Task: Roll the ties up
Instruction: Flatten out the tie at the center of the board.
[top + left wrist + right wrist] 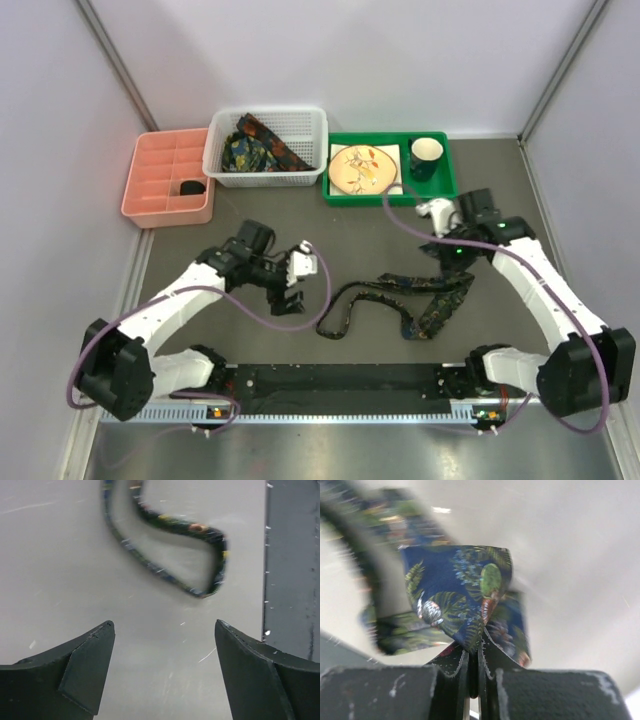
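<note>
Right gripper: jaws shut tight on a fold of the tie near its wide end. The tie's long axis runs left to right across the table, nearer the front edge. Its narrow loop lies just ahead of the left gripper, which is spread wide and empty.

Left arm bent inward, jaws wide apart; right arm reaching inward, jaws clamped on tie.
</note>
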